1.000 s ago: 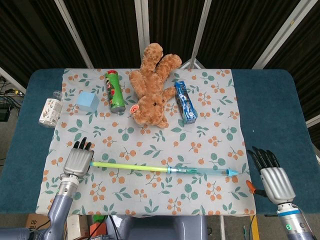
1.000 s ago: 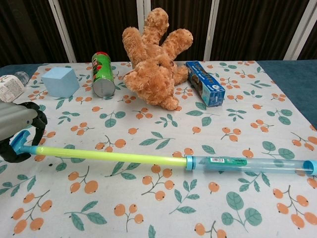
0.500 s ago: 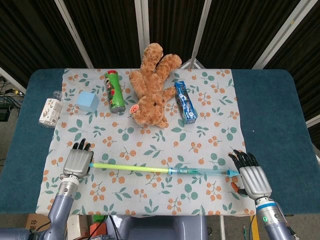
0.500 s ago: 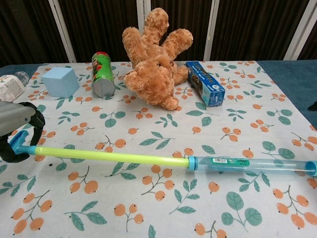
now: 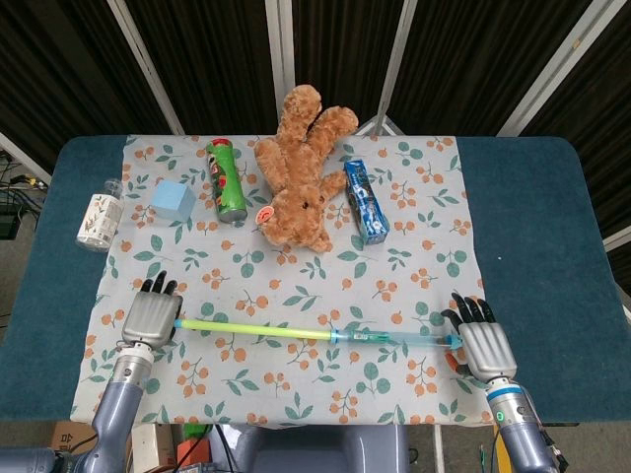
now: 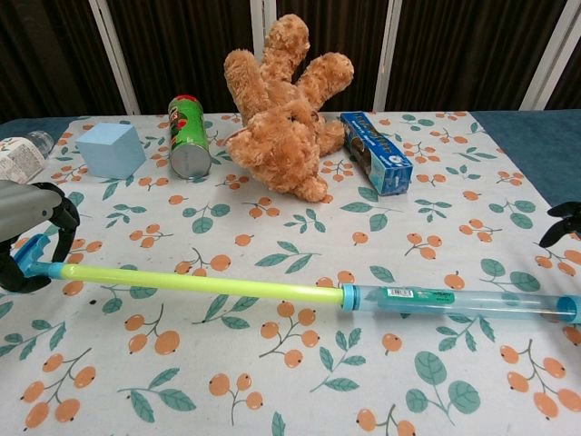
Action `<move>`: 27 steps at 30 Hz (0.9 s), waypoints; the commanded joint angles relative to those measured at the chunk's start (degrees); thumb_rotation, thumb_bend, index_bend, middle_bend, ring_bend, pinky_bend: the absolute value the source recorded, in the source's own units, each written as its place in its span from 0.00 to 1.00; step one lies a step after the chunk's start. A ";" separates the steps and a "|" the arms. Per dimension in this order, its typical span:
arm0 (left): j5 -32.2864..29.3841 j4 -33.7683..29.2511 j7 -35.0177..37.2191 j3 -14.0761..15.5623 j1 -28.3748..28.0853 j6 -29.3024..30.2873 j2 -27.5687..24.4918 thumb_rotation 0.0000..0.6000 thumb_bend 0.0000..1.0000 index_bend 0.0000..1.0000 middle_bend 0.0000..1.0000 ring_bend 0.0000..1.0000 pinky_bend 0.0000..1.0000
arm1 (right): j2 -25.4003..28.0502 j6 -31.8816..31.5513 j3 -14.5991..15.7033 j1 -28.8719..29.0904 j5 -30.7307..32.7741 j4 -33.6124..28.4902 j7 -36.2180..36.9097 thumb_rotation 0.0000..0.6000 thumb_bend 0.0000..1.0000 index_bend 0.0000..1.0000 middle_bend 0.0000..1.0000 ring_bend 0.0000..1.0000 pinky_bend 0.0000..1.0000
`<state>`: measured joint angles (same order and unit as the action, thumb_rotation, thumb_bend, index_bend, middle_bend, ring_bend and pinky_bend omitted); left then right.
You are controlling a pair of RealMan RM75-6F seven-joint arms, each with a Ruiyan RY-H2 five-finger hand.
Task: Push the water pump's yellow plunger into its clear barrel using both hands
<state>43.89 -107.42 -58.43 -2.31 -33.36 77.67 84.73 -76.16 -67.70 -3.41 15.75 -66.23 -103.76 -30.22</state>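
The water pump lies across the near part of the floral cloth. Its yellow plunger is drawn far out to the left of the clear barrel. My left hand is at the plunger's blue handle, with its fingers curled around it in the chest view. My right hand sits at the barrel's blue nozzle end with its fingers spread. It touches the tip or lies just beside it, and nothing is in its grasp.
At the back of the cloth lie a brown plush bear, a green crisp can, a blue box and a light blue cube. A small bottle lies off the cloth at far left. The table edge runs on the right.
My right hand has come in from the table's right edge to the barrel's nozzle end. The pump has hardly moved. My left hand has stayed at the handle.
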 commanded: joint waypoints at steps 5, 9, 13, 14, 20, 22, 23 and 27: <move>-0.18 -0.46 0.08 -0.10 -0.29 0.38 -0.21 1.00 0.48 0.63 0.17 0.05 0.16 | -1.26 0.17 0.49 0.70 1.69 0.63 -1.42 1.00 0.31 0.25 0.00 0.00 0.00; -0.33 -0.43 0.16 -0.01 -0.44 0.43 -0.37 1.00 0.48 0.63 0.17 0.05 0.16 | -2.16 0.36 0.72 1.11 2.73 1.18 -1.94 1.00 0.31 0.25 0.00 0.00 0.00; -0.43 -0.42 0.10 0.10 -0.60 0.45 -0.52 1.00 0.48 0.63 0.17 0.05 0.16 | -2.99 0.32 0.57 1.64 3.36 1.78 -2.46 1.00 0.31 0.25 0.00 0.00 0.00; -0.41 -0.46 0.13 0.11 -0.64 0.49 -0.57 1.00 0.48 0.63 0.17 0.05 0.16 | -3.22 0.37 0.52 1.85 3.61 2.01 -2.69 1.00 0.31 0.25 0.00 0.00 0.00; -0.65 -0.49 0.37 0.11 -0.80 0.56 -0.71 1.00 0.48 0.63 0.17 0.05 0.16 | -4.29 0.82 0.46 2.69 5.78 3.62 -3.87 1.00 0.31 0.31 0.01 0.00 0.00; -0.69 -0.42 0.45 0.13 -0.84 0.56 -0.73 1.00 0.48 0.63 0.17 0.05 0.16 | -4.57 0.82 0.49 2.79 6.13 4.09 -3.79 1.00 0.31 0.36 0.03 0.00 0.00; -0.71 -0.35 0.51 0.15 -0.86 0.56 -0.74 1.00 0.48 0.63 0.17 0.05 0.16 | -4.75 0.81 0.56 2.83 6.24 4.44 -3.67 1.00 0.31 0.37 0.05 0.00 0.00; -0.79 -0.21 0.49 0.23 -0.98 0.53 -0.73 1.00 0.48 0.63 0.17 0.05 0.16 | -5.21 0.97 0.78 3.00 6.57 5.40 -3.49 1.00 0.31 0.39 0.06 0.00 0.00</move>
<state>43.10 -107.64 -57.93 -2.08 -34.35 78.21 84.00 -81.28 -66.80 -2.69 18.69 -59.75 -98.46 -33.75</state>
